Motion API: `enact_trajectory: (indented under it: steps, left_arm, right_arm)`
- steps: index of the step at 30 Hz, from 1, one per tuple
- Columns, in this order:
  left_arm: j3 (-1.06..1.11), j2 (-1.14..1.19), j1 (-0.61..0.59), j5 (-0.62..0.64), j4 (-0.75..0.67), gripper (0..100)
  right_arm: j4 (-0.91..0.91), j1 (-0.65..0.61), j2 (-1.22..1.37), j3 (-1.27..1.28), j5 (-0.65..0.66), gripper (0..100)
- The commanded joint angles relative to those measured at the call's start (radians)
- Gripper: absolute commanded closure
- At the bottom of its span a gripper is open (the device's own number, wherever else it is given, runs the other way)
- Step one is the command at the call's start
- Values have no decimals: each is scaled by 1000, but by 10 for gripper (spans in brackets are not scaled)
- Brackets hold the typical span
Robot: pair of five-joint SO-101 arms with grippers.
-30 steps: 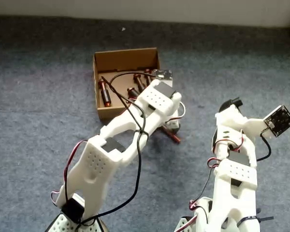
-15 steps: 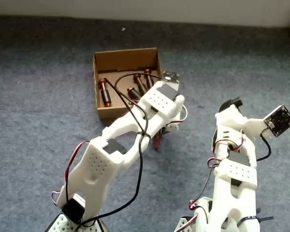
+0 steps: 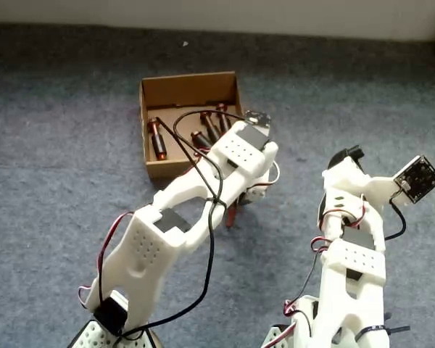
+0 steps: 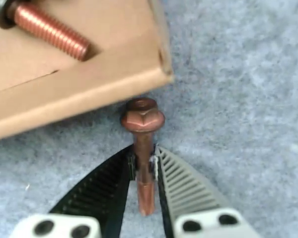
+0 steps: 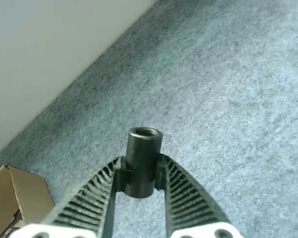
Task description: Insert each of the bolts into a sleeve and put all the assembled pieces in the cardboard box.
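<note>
Several assembled pieces [image 3: 157, 139] lie in the cardboard box [image 3: 188, 90]. Left gripper [image 4: 143, 156] grasps a copper bolt [image 4: 142, 119]; right gripper [image 5: 139, 166] grasps a black sleeve [image 5: 141, 153]. Insertion and boxing remain.

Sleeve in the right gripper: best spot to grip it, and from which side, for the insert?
Grip the sleeve across its round side wall, toward the back end, with the jaws closing from two opposite sides. The right gripper holds it that way: the open mouth sticks out past the jaws, unobstructed, so the bolt in the left gripper could probably go in end-on.
</note>
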Motion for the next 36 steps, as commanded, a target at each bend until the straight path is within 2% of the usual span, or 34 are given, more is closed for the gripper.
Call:
enact_trajectory:
  steps: [1,6,9,15,24,30,36]
  left_arm:
    - [-8,-116,4,-32,41,995]
    - [-8,-199,-16,-34,58,995]
    - [4,-272,-39,-34,68,995]
    - [173,-475,-61,-34,18,995]
    - [618,-923,-73,-34,-242,995]
    - [855,-1161,-143,-35,-427,995]
    - [1049,-1333,-157,-276,-542,995]
  right_arm:
    - [-19,2,-56,-4,28,994]
    - [119,-81,-240,33,29,994]
    - [209,-140,-384,56,95,994]
    - [225,-265,-538,150,186,994]
    - [255,-395,-549,180,195,994]
    - [257,-484,-550,223,310,994]
    - [257,-533,-550,232,325,994]
